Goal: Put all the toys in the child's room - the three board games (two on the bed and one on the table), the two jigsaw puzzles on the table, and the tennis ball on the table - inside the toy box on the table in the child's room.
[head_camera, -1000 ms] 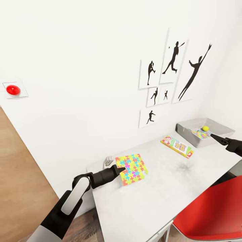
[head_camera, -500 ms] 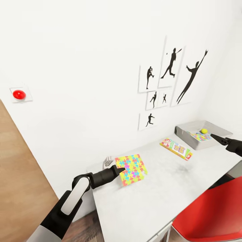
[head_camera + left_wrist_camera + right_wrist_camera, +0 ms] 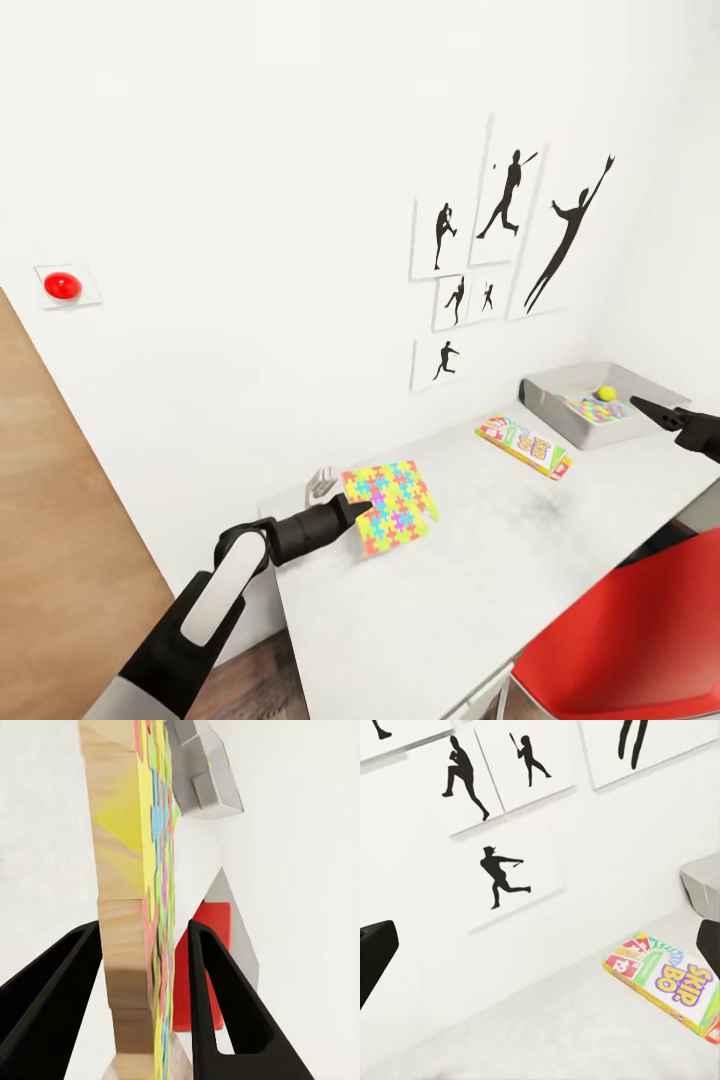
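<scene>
My left gripper (image 3: 362, 510) is shut on one edge of a multicoloured jigsaw puzzle (image 3: 397, 500), holding it tilted just over the left end of the table (image 3: 470, 585). In the left wrist view the puzzle (image 3: 139, 870) shows edge-on between the fingers (image 3: 201, 967). The toy box (image 3: 560, 385) stands at the table's far right with the tennis ball (image 3: 606, 393) and a second jigsaw puzzle (image 3: 590, 408) inside. The "SKIP BO" board game (image 3: 525, 445) lies flat beside it. My right gripper (image 3: 640, 405) hovers open by the box's near side, and the game (image 3: 671, 982) appears ahead of it.
A red chair (image 3: 625, 640) stands at the table's near right. A small grey object (image 3: 322, 486) sits at the table's back edge behind the held puzzle. Black silhouette pictures (image 3: 500, 240) and a red button (image 3: 62, 286) hang on the white wall. A wooden panel (image 3: 60, 540) is on the left.
The whole view has shifted a little, so the camera moved. My left gripper still holds the puzzle in the same pose, and the right gripper stays by the toy box.
</scene>
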Robot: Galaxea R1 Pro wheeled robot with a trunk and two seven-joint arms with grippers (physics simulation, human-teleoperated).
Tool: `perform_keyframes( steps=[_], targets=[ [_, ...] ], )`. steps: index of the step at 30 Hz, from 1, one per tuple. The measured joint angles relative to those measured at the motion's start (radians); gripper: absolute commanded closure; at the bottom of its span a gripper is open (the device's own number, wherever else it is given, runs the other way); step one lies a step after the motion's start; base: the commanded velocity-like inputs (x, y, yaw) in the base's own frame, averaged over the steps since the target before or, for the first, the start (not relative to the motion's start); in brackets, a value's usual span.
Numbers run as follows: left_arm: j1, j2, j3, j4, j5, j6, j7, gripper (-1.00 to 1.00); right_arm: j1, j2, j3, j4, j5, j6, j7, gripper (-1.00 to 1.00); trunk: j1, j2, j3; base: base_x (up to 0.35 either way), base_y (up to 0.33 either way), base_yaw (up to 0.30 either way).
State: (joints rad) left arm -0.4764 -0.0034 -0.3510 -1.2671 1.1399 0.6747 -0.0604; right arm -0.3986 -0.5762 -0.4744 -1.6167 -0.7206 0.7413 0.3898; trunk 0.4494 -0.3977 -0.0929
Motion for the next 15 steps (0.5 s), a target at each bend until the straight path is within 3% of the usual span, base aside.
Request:
perform_keyframes(
  steps=[3, 4, 7, 10, 13, 15],
  targets=[
    [0.013, 0.000, 0.001, 0.003, -0.006, -0.002, -0.003, 1.00, 0.000, 0.000, -0.004, 0.000, 0.000, 0.001, 0.000, -1.00, 0.000, 0.000, 0.000, 0.000, 0.000, 0.000],
    [0.022, -0.001, 0.001, 0.009, -0.006, -0.003, -0.004, 1.00, 0.000, -0.001, -0.029, 0.000, -0.001, 0.007, -0.001, -1.00, 0.000, 0.000, 0.000, 0.000, 0.000, 0.000],
    [0.027, -0.014, -0.006, 0.004, -0.012, -0.006, 0.006, 1.00, 0.000, -0.001, -0.041, 0.000, -0.001, 0.010, -0.001, -1.00, 0.000, 0.000, 0.000, -0.010, -0.003, 0.000],
    [0.026, -0.016, -0.006, -0.014, -0.011, -0.007, 0.006, 1.00, 0.000, 0.000, -0.042, 0.000, -0.001, 0.010, -0.001, -1.00, 0.000, 0.000, 0.000, -0.131, -0.190, 0.000],
    [0.021, -0.017, -0.004, -0.121, -0.004, 0.002, 0.024, 1.00, -0.001, -0.005, -0.043, 0.000, -0.001, 0.010, 0.000, -1.00, 0.000, 0.000, 0.000, -0.147, -0.246, 0.000],
    [0.017, -0.018, -0.003, -0.245, -0.001, 0.012, 0.104, 1.00, -0.001, -0.009, -0.044, 0.000, -0.001, 0.011, 0.000, -1.00, 0.000, 0.000, 0.000, -0.119, -0.299, 0.000]
  ],
)
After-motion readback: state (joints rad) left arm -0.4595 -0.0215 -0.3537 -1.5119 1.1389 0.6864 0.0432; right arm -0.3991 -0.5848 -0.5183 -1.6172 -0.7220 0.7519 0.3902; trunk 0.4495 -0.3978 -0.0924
